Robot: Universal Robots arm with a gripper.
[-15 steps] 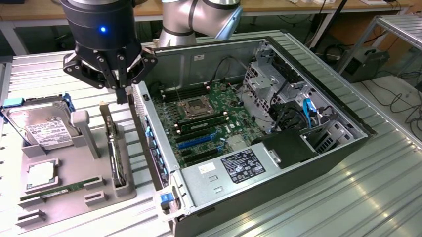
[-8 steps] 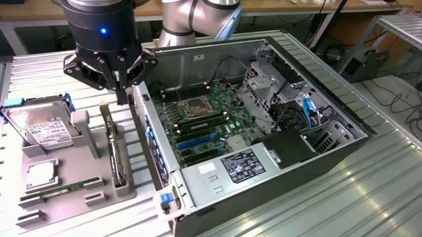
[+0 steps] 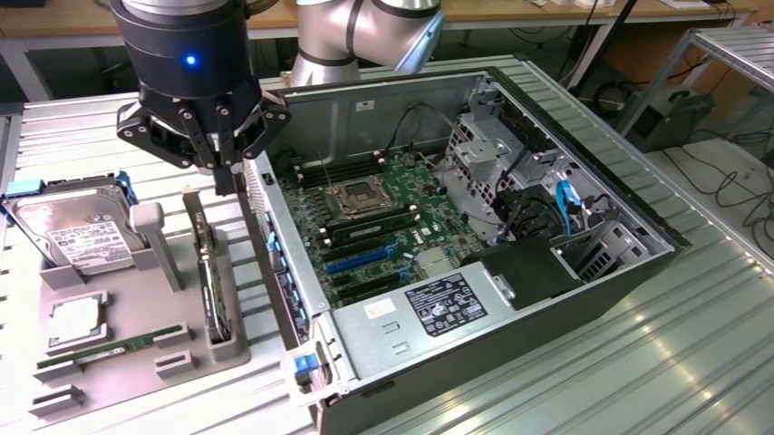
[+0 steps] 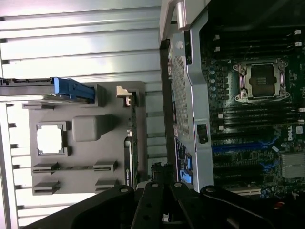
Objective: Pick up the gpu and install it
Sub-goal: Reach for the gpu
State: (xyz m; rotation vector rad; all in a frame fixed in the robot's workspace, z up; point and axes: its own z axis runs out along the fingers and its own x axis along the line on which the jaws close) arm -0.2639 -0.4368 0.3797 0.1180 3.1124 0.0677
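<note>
The gpu (image 3: 213,288) is a slim black card standing on edge in a slot of the grey holder tray (image 3: 140,367), its silver bracket (image 3: 191,216) at the far end. In the wrist view the gpu (image 4: 131,148) shows edge-on beside the case wall. My gripper (image 3: 225,181) hangs just above the card's far end, between the tray and the open computer case (image 3: 568,272). Its fingers are shut with nothing between them, and the fingertips (image 4: 160,172) show over the case's edge. The motherboard (image 3: 369,227) lies exposed inside the case, with blue expansion slots (image 3: 361,261).
On the tray's exterior-view left sit a silver hard drive (image 3: 72,237), a CPU (image 3: 75,319) and a green RAM stick (image 3: 103,349). The case's side wall (image 3: 268,263) rises right next to the gpu. A power supply (image 3: 438,304) and drive cage (image 3: 490,154) fill the case's right.
</note>
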